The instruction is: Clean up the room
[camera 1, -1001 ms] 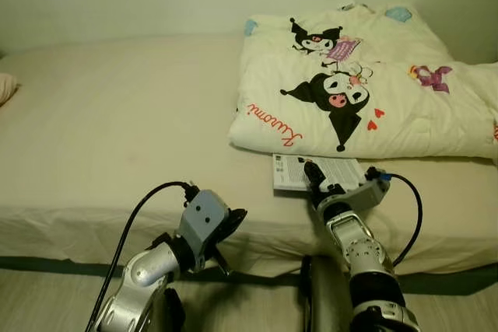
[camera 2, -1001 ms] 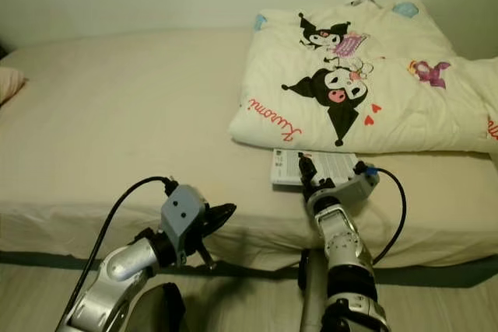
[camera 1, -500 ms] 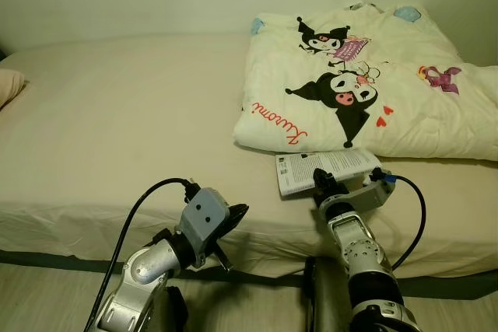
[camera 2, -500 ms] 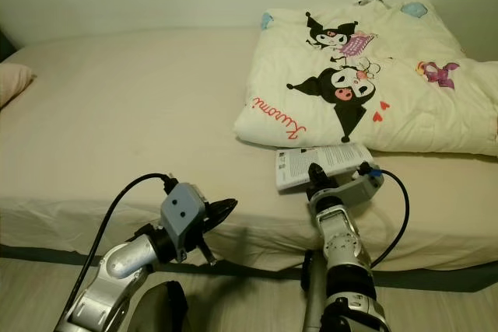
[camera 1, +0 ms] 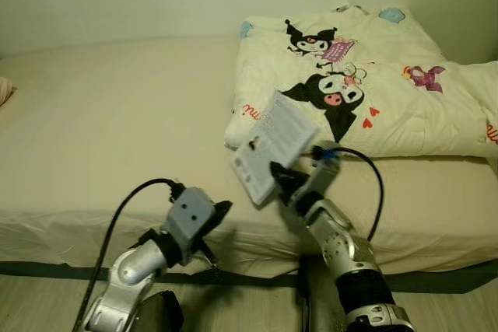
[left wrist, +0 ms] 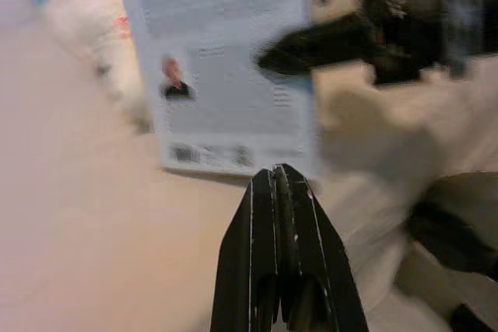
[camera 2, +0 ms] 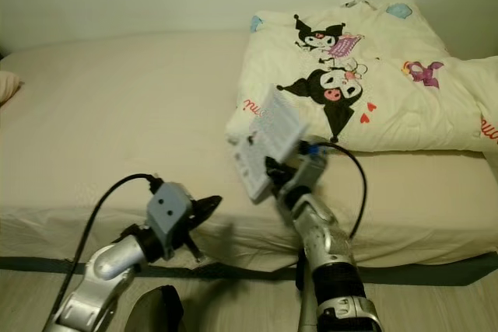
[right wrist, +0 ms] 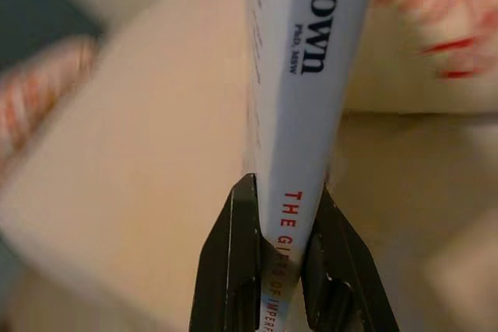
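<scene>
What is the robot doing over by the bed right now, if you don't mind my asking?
The right end effector is shut on a thin white paperback book and holds it up in the air above the front edge of the beige-sheeted bed. The left end effector, fingers closed and empty, hangs lower beside it, pointing towards the book. A cream cartoon-print quilt lies folded on the bed behind.

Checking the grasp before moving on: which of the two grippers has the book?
The right gripper: its fingers clamp the white book by its spine, lifted off the bed.
</scene>
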### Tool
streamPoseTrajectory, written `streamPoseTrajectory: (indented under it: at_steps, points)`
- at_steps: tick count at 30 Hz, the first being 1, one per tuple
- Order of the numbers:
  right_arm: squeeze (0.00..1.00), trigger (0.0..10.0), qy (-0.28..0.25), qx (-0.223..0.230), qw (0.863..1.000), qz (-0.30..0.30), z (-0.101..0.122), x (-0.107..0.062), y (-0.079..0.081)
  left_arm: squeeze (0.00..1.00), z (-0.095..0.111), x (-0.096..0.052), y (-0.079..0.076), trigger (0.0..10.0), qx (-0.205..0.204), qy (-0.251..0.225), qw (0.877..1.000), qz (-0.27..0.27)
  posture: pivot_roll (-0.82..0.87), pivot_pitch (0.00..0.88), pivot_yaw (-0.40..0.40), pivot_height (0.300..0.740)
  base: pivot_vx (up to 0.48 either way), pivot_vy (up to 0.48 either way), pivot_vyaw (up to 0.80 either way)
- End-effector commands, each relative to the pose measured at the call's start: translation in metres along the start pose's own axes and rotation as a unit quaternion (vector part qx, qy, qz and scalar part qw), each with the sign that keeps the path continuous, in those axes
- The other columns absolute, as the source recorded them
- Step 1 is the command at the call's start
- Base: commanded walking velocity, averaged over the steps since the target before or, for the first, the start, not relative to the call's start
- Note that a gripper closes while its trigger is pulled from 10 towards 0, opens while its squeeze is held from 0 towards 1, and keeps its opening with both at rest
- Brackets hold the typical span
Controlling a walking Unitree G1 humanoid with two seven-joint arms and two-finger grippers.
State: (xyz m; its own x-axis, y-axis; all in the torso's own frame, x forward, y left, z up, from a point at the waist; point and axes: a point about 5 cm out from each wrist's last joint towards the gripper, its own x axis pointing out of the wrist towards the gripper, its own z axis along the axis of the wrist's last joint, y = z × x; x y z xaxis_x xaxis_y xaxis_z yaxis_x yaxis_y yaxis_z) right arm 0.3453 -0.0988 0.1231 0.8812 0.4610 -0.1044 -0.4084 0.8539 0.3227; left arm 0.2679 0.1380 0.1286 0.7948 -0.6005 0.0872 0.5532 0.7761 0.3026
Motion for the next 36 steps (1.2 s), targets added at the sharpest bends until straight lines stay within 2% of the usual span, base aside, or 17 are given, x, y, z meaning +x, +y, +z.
streamPoseTrajectory:
  at_steps: [1,5,6,8,12,15,16,19,21,22,23,24,25,27,31,34,36]
  points:
    - [0.0,0.0,0.032,-0.085,0.996,0.018,0.005,0.007,0.01,0.0,-0.005,-0.009,0.013,10.0,-0.002,0.018,0.999,0.027,-0.08,0.144,0.08,0.505,0.0,0.0,0.0]
    - [0.0,0.0,0.094,-0.279,0.955,-0.02,0.014,0.011,-0.003,0.0,-0.004,-0.014,0.024,10.0,-0.004,0.018,0.998,0.052,-0.07,0.133,0.054,0.505,0.0,0.0,0.0]
    - [0.0,0.0,0.094,-0.279,0.955,-0.02,0.014,0.011,-0.003,0.0,-0.004,-0.014,0.024,10.0,-0.004,0.018,0.998,0.052,-0.07,0.133,0.054,0.505,0.0,0.0,0.0]
    - [0.0,0.7,0.113,-0.384,0.914,-0.059,0.026,0.012,-0.018,0.0,-0.004,-0.016,0.026,10.0,-0.003,0.018,0.998,0.058,-0.07,0.133,0.049,0.505,0.0,0.0,0.0]
    - [0.0,1.9,0.111,-0.447,0.883,-0.095,0.04,0.011,-0.028,0.0,-0.004,-0.017,0.025,10.0,-0.009,0.015,0.998,0.061,-0.07,0.133,0.046,0.505,0.0,0.0,0.0]
    - [0.0,3.1,0.113,-0.545,0.824,-0.107,0.054,0.009,-0.032,0.0,0.0,-0.015,0.022,10.0,-0.058,0.006,0.996,0.064,-0.07,0.134,0.043,0.505,0.0,0.0,0.0]
    - [0.0,3.1,0.113,-0.545,0.824,-0.107,0.054,0.009,-0.032,0.0,0.0,-0.015,0.022,10.0,-0.058,0.006,0.996,0.064,-0.07,0.134,0.043,0.505,0.0,0.0,0.0]
    - [0.0,4.8,0.124,-0.64,0.755,-0.074,0.051,0.008,-0.032,0.0,0.003,-0.003,0.021,10.0,-0.185,0.006,0.98,0.071,-0.08,0.133,0.046,0.505,0.0,0.0,0.0]
    - [0.0,4.8,0.124,-0.64,0.755,-0.074,0.051,0.008,-0.032,0.0,0.003,-0.003,0.021,10.0,-0.185,0.006,0.98,0.071,-0.08,0.133,0.046,0.505,0.0,0.0,0.0]
    - [0.0,7.4,0.129,-0.67,0.729,-0.053,0.045,0.009,-0.031,0.15,-0.001,0.005,0.023,10.0,-0.236,0.029,0.968,0.085,-0.08,0.134,0.048,0.505,0.0,0.0,0.0]
    - [0.0,9.8,0.13,-0.701,0.701,-0.03,0.038,0.01,-0.029,1.0,-0.005,0.014,0.027,10.0,-0.275,0.042,0.955,0.104,-0.08,0.133,0.051,0.505,0.0,0.0,0.0]
    - [0.0,9.8,0.13,-0.701,0.701,-0.03,0.038,0.01,-0.029,1.0,-0.005,0.014,0.027,10.0,-0.275,0.042,0.955,0.104,-0.08,0.133,0.051,0.505,0.0,0.0,0.0]
    - [0.0,10.0,0.129,-0.726,0.675,-0.01,0.032,0.01,-0.028,1.0,-0.006,0.023,0.034,10.0,-0.314,0.044,0.94,0.128,-0.08,0.134,0.055,0.505,0.0,0.0,0.0]
    - [0.0,10.0,0.129,-0.726,0.675,-0.01,0.032,0.01,-0.028,1.0,-0.006,0.023,0.034,10.0,-0.314,0.044,0.94,0.128,-0.08,0.134,0.055,0.505,0.0,0.0,0.0]
    - [0.0,10.0,0.085,-0.788,0.609,0.014,0.026,0.012,-0.02,1.0,-0.004,0.044,0.044,10.0,-0.441,0.044,0.889,0.113,-0.08,0.138,0.064,0.505,0.0,0.0,0.0]
    - [0.0,10.0,0.066,-0.798,0.599,0.014,0.027,0.012,-0.017,1.0,-0.007,0.044,0.043,10.0,-0.46,0.056,0.88,0.1,-0.08,0.14,0.07,0.505,0.0,0.0,0.0]
    - [0.0,10.0,0.042,-0.804,0.593,0.01,0.029,0.013,-0.014,0.21,-0.011,0.043,0.039,10.0,-0.484,0.075,0.868,0.079,-0.08,0.143,0.073,0.505,0.0,0.0,0.0]
